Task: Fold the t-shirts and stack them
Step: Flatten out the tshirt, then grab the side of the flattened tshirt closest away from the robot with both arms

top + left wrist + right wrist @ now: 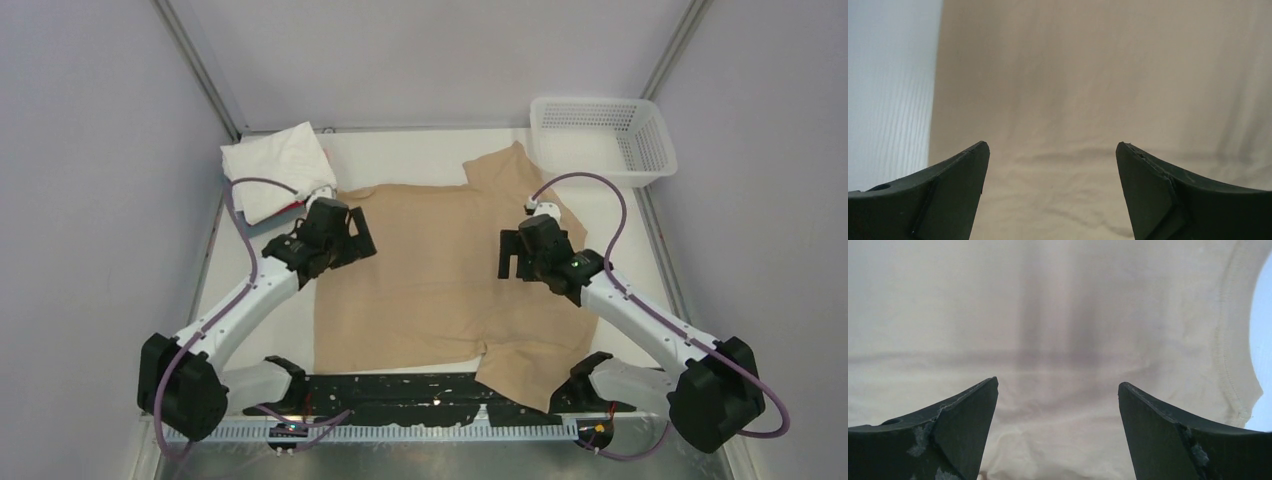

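The tan t-shirt (430, 270) lies flat at the middle of the surface (400, 150), long axis left to right, sleeves toward my right. My left hand (358, 238) hangs over its hem end and my right hand (508, 256) over its sleeve end. Both have their fingers apart and hold nothing.

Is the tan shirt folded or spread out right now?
Spread out: the tan shirt lies flat, both sleeves sticking out, no fold visible.

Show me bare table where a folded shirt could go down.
Best: the far strip of table between the white folded stack and the basket, beyond the tan shirt. Centre is crowded: the shirt plus left gripper and right gripper over it, both open.
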Available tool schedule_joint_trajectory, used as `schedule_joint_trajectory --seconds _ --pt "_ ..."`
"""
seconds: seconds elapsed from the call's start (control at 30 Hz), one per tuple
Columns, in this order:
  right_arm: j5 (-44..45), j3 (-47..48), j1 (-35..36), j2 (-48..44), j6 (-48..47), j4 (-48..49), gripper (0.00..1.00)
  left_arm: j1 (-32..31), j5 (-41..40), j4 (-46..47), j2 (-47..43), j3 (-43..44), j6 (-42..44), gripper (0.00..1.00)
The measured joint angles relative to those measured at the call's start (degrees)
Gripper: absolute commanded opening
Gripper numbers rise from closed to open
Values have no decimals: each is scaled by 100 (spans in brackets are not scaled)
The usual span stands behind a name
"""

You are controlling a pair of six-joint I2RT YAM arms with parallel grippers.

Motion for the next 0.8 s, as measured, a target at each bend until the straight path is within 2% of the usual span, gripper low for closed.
schedule_joint_trajectory --seconds 0.1,0.4,0.57,0.8 --pt "-15 39 280 4 -81 -76 95 -306 -144 -643 -452 -592 -232 100" --pt "-22 39 330 492 -214 -210 95 -1198 -197 -2531 -1930 -2098 -1521 95" --pt "-63 39 341 656 -271 -192 95 -1552 -7 -2745 -2179 -2778 -2428 85" --pt "-79 39 345 789 -302 -188 95 -1899 4 -2940 -2135 -2758 -3106 77"
